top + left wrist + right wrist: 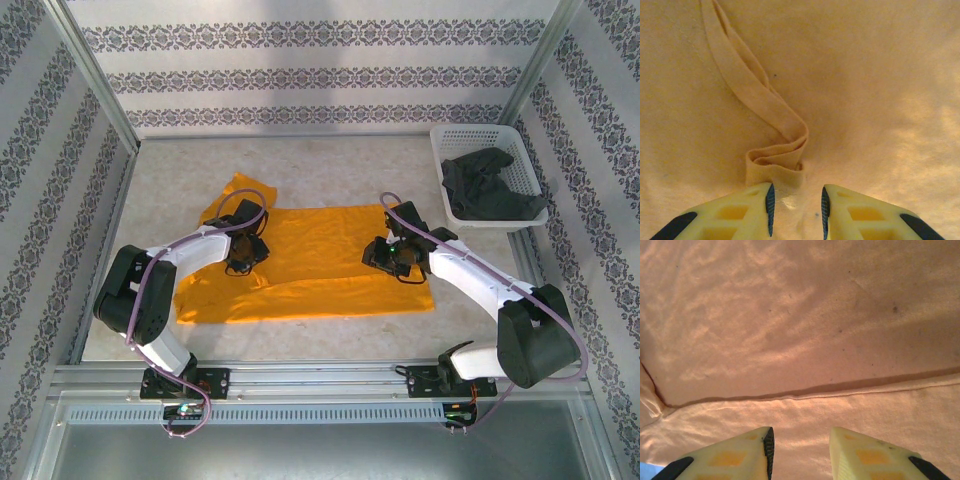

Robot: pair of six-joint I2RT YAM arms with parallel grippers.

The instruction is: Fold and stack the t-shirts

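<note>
The orange-yellow t-shirt [310,265] lies spread out on the middle of the bench [170,170], roughly rectangular and mostly flat, long side running left to right, with one sleeve [232,192] jutting from its far left corner. Close up, its cloth is softly rippled; a narrow band [771,112] of its fabric is bunched into a looped fold, and elsewhere a straight layered edge [805,391] crosses the cloth. The charcoal grey t-shirt [490,185] sits crumpled in the white basket [478,132] at the far right corner, well apart.
</note>
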